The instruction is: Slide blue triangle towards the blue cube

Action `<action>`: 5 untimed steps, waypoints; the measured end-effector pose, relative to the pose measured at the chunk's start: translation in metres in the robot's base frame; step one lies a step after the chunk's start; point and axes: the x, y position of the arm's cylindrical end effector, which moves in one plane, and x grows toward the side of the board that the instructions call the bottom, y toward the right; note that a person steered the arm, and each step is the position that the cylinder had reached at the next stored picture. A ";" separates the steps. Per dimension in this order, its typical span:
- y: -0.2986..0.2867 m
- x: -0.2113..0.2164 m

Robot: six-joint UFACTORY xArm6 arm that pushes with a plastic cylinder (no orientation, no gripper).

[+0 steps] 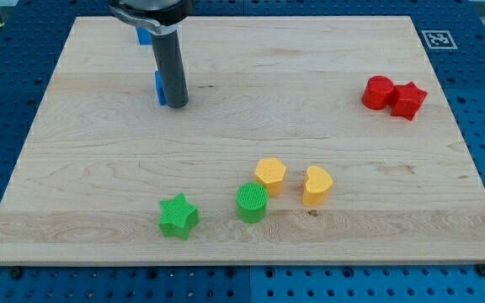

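My tip (178, 105) rests on the wooden desk (242, 227) at upper left, touching a blue block (160, 87) mostly hidden behind the rod — probably the blue triangle. Another blue piece (144, 35), likely the blue cube, peeks out above, partly covered. There are no jaws here.
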 end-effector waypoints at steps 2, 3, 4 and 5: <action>-0.003 -0.011; -0.006 -0.011; -0.029 -0.012; -0.032 -0.025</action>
